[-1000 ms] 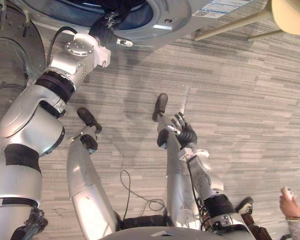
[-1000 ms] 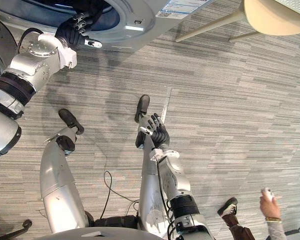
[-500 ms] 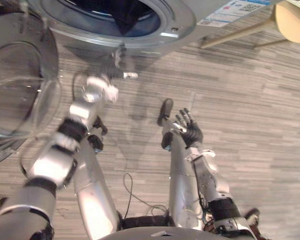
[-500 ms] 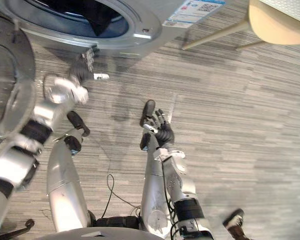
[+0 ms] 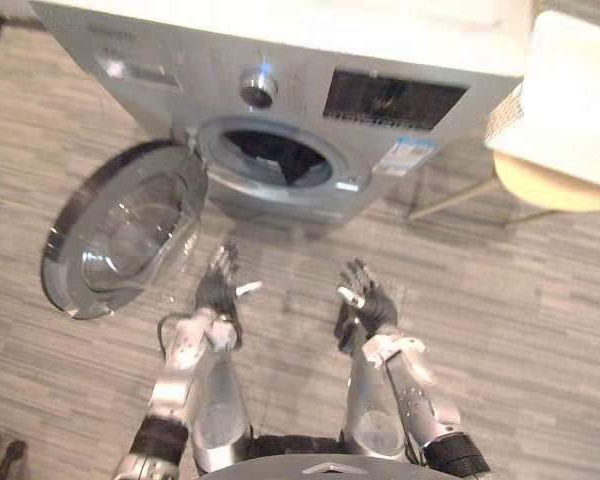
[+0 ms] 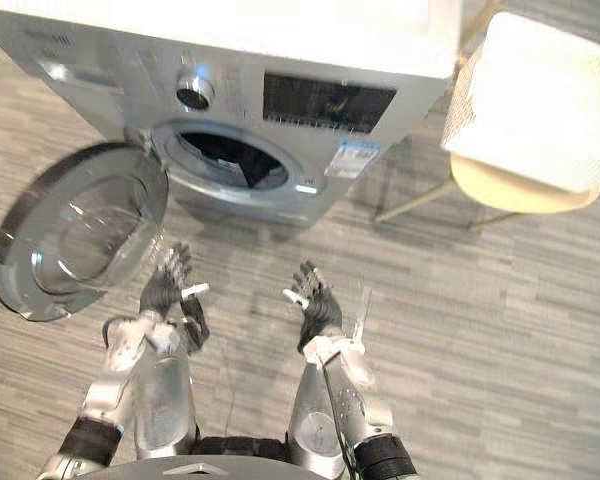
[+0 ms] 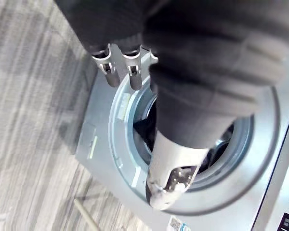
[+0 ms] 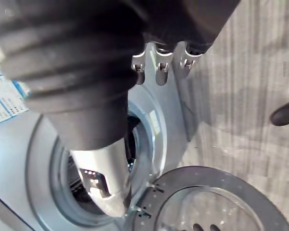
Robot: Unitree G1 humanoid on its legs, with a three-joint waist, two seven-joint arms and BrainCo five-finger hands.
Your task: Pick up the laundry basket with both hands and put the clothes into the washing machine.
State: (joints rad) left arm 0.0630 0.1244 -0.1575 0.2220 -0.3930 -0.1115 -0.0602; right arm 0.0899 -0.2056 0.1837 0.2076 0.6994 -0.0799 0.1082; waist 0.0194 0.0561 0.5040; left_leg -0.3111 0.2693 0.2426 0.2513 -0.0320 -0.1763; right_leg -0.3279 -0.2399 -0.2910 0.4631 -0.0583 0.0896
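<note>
My left hand (image 5: 218, 292) and right hand (image 5: 366, 306) hang at lower middle, fingers straight and spread, holding and touching nothing. One silver washing machine (image 5: 280, 95) stands at the top, its round glass door (image 5: 120, 235) open at left and dark clothes (image 5: 280, 158) in the drum. One white mesh laundry basket (image 6: 535, 100) sits on a chair (image 6: 520, 190), upper right.

A laundry corner: a front-loading washing machine (image 5: 310, 90), door (image 5: 125, 228) open, on grey striped carpet floor (image 5: 540, 300).
</note>
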